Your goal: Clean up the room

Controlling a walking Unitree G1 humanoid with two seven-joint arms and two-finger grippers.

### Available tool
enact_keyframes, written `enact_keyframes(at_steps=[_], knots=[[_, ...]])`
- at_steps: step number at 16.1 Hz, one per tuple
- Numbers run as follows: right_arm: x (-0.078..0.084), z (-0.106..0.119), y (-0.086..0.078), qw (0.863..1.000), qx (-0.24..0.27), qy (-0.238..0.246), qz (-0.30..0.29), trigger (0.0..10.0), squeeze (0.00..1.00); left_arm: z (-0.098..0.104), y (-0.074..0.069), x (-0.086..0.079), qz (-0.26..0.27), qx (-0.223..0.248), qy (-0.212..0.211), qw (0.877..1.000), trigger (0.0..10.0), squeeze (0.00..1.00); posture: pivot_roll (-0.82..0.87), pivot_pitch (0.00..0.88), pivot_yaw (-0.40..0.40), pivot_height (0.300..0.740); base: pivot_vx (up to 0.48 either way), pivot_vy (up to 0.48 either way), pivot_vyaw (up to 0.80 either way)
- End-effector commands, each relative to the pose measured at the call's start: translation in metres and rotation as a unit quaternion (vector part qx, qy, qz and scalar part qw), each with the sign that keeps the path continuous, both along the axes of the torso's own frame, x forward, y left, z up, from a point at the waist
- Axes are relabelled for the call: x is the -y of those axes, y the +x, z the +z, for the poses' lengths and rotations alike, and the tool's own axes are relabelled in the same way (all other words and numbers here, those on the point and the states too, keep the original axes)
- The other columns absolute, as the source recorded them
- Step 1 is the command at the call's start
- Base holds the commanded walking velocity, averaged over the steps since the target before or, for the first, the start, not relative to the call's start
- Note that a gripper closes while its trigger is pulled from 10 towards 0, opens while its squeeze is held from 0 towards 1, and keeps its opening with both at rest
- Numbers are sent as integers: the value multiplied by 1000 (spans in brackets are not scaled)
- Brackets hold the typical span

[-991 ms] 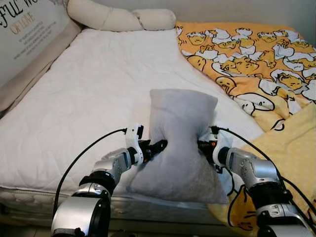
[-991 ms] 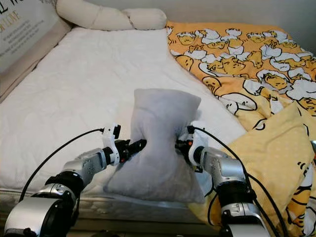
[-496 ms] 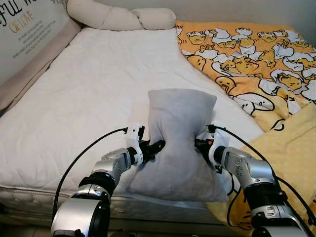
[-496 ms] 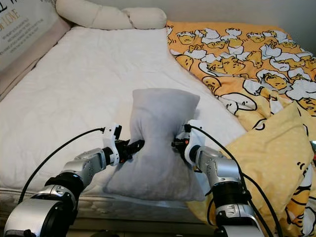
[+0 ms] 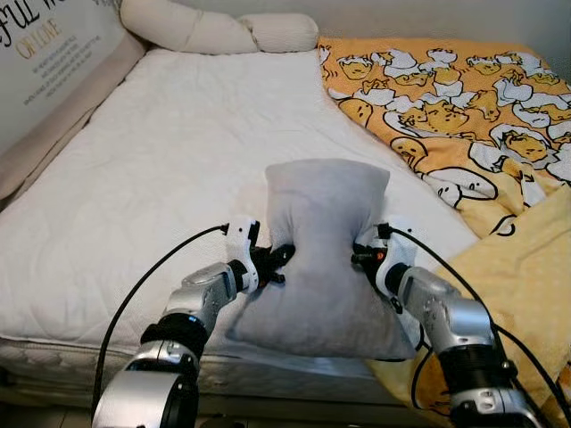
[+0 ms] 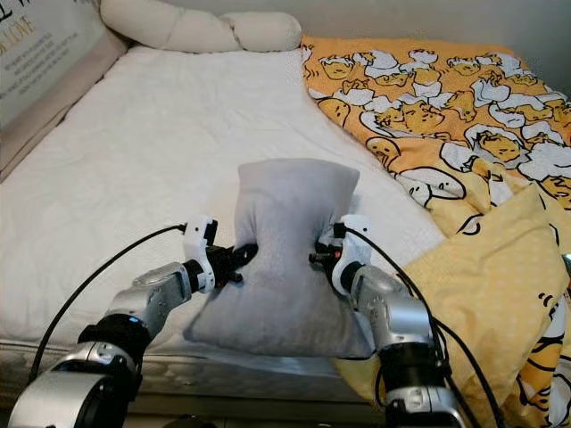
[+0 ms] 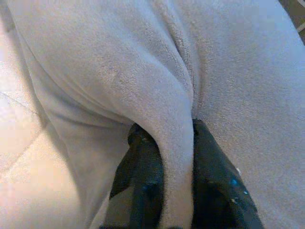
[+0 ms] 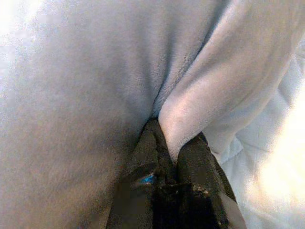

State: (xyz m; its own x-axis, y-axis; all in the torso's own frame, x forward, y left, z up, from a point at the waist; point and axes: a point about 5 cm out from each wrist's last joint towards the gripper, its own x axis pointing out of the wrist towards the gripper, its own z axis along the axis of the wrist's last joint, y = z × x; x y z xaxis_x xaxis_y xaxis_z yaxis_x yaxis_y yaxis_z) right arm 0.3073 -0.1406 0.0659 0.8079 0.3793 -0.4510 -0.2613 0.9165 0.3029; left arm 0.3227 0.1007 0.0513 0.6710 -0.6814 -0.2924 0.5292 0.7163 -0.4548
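Pillow: the grey pillow [image 5: 326, 245] stands on its lower edge near the foot of the bed [image 5: 161, 178], on the white mattress, pinched in at its waist between our two arms.
Left hand: our left hand [image 5: 279, 259] is closed on a fold of the pillow's left side.
Right hand: our right hand [image 5: 360, 256] is closed on a fold of its right side.
Done so far: we judge the pillow gripped and partly raised, its base resting on the mattress.
Left to do: carrying it to the head of the bed, by the cream bolster [image 5: 219, 31]; the yellow duck-print duvet [image 5: 455, 111] lies rumpled over the right half.
Head views: they give the whole bed and where the pillow must go.
Wrist views: they show the pinch itself, fleece bunched between the fingers [image 7: 147, 167], which the head views hide.
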Motion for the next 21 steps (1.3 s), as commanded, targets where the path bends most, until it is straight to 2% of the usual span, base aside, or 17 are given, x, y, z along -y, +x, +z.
enact_keyframes(at_steps=[1,3,5,7,11,16,17,18,20,21], knots=[[-19,18,5,999,45,8,22,0,0,13,3,11,-14,38,7,999,0,0,-85,0,18,740,0,0,0],[-24,34,6,997,75,13,9,0,0,28,1,4,6,103,52,993,0,0,-73,0,17,740,0,0,0],[-31,50,5,993,115,37,5,0,0,50,-7,1,34,142,45,988,0,0,-68,0,22,740,0,0,0],[-35,63,6,988,150,29,-2,0,0,67,-17,2,49,175,49,982,0,0,-75,0,28,740,0,0,0],[-39,68,2,986,166,27,16,0,0,74,-19,0,60,182,64,979,0,0,-56,0,18,740,0,0,0],[-32,73,0,982,186,12,-6,0,0,84,-18,-7,79,187,91,975,0,0,-63,0,32,740,0,0,0],[-31,70,0,983,181,-15,-4,0,0,86,-18,-6,79,200,103,971,510,0,-62,0,27,740,0,0,0],[-34,68,-2,979,199,-41,16,941,0,87,-18,-6,83,202,119,968,10000,0,-61,0,25,740,0,0,0],[-39,71,-6,978,208,-8,21,2078,0,91,-18,-8,94,211,134,964,10000,0,-58,0,20,740,0,0,0],[-40,72,-9,977,212,-7,18,3765,0,92,-18,-11,101,215,140,961,10000,0,-60,0,16,740,0,0,0]])
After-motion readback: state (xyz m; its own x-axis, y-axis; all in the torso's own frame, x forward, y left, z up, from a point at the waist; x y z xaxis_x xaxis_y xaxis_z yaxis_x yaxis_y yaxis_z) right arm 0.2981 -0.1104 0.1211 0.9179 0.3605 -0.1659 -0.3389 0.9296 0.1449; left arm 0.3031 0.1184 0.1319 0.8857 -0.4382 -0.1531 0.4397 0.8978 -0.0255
